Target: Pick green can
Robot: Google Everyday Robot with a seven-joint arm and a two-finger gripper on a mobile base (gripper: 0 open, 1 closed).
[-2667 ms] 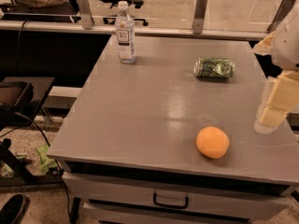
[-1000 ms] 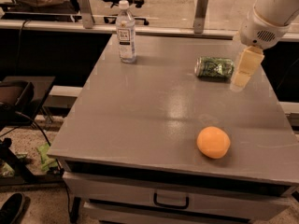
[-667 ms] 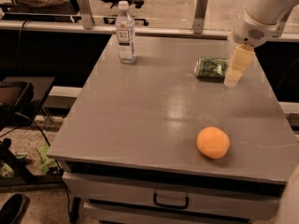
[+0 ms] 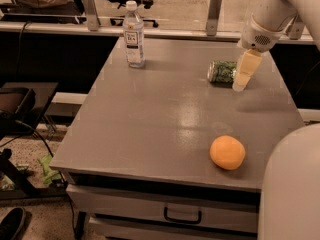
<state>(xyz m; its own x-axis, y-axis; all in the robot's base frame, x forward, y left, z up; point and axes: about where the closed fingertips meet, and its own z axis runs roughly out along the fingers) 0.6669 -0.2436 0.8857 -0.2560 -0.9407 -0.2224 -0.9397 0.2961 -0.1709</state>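
Observation:
The green can (image 4: 221, 71) lies on its side on the grey table (image 4: 150, 114), toward the far right, its silvery end facing left. My gripper (image 4: 242, 77) hangs from the white arm coming in from the upper right. Its pale fingers (image 4: 245, 69) point down at the can's right end and hide part of it. I cannot tell whether they touch the can.
A clear water bottle (image 4: 134, 35) with a white cap stands upright at the far left of the table. An orange round fruit (image 4: 227, 152) sits near the front right edge. A white part of the robot (image 4: 292, 189) fills the lower right corner. A drawer (image 4: 180, 214) is under the tabletop.
My gripper has travelled from the right front of the table back and left, and now sits at the can's right end. The can, bottle and fruit have not moved.

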